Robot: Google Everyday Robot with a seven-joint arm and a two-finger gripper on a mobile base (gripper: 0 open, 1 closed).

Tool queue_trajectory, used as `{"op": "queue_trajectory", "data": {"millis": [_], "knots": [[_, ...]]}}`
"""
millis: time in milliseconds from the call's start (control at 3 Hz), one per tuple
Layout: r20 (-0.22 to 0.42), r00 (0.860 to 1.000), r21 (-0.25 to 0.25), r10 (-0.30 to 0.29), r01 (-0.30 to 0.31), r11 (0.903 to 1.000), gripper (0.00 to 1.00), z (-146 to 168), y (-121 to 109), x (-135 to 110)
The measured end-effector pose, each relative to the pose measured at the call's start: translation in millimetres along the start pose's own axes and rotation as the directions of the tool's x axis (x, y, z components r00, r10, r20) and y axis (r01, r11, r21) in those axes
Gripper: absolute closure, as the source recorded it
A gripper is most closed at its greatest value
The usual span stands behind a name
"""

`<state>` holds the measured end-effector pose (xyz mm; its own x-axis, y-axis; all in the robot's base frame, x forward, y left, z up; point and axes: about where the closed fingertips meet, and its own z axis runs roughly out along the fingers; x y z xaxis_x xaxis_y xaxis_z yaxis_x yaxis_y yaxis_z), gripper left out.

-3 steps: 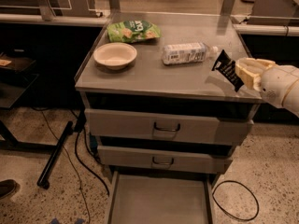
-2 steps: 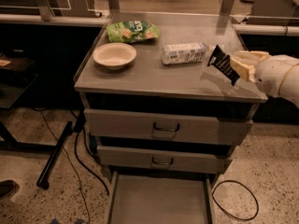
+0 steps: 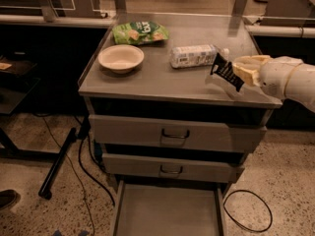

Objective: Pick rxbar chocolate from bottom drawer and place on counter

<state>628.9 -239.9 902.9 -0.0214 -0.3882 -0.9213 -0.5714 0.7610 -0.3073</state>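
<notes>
A black snack bar (image 3: 225,73), its white lettering unreadable, is clamped in the closed claw (image 3: 239,71) over the desk (image 3: 162,82), near a labelled bottle (image 3: 194,56).

One cam, high in front, looks down on bench (image 3: 162,80) & bottom drawer (image 3: 167,213), mid range; gripper (image 3: 239,69) frame-right over bench edge, pinching rxbar chocolate (image 3: 225,73).
</notes>
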Motion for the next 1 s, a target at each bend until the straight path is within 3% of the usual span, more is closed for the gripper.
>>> {"op": "queue_trajectory", "data": {"millis": [667, 1000], "knots": [[-0.040, 0.999, -0.077, -0.027, 0.024, 0.9967, 1.00, 19, 14, 20], [-0.037, 0.999, -0.079, -0.029, 0.026, 0.9965, 0.96, 21, 15, 21]]}}
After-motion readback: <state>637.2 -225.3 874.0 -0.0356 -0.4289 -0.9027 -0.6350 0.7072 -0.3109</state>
